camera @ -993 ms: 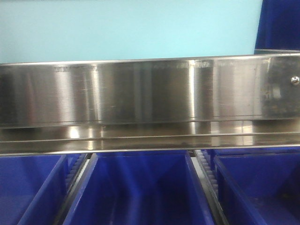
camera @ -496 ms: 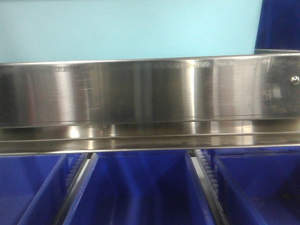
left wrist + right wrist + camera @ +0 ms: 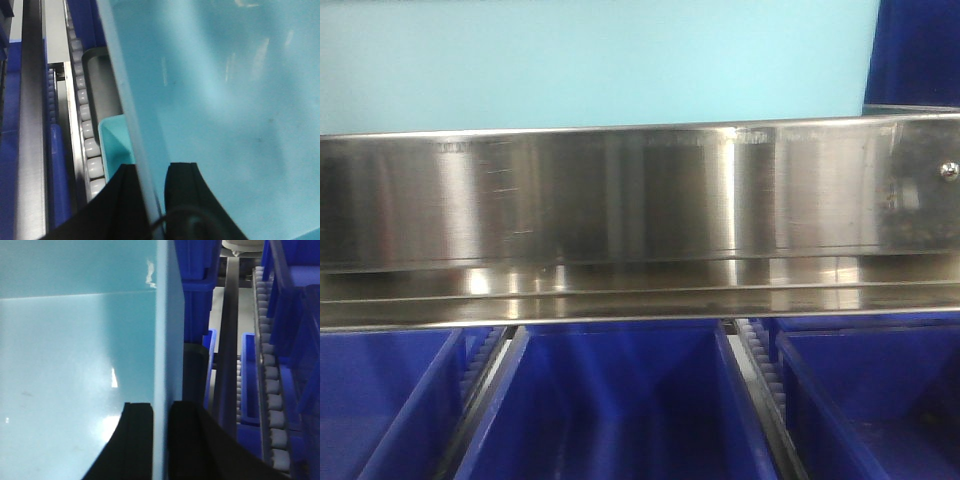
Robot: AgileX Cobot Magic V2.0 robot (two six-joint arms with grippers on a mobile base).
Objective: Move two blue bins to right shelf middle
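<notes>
A light blue bin [image 3: 600, 60] fills the top of the front view, above the steel shelf rail [image 3: 620, 200]. In the left wrist view my left gripper [image 3: 150, 167] is shut on the bin's thin side wall [image 3: 131, 125], one black finger on each side; the bin's inside [image 3: 225, 125] fills the right of that view. In the right wrist view my right gripper [image 3: 162, 405] is shut on the opposite wall [image 3: 165, 340] of the same bin [image 3: 75, 340]. I cannot tell whether the bin rests on anything.
Three dark blue bins [image 3: 610, 400] [image 3: 380, 400] [image 3: 880, 400] sit side by side under the rail. White roller tracks run beside the bin [image 3: 85, 130] [image 3: 272, 385]. More dark blue bins [image 3: 197, 270] stand to the right.
</notes>
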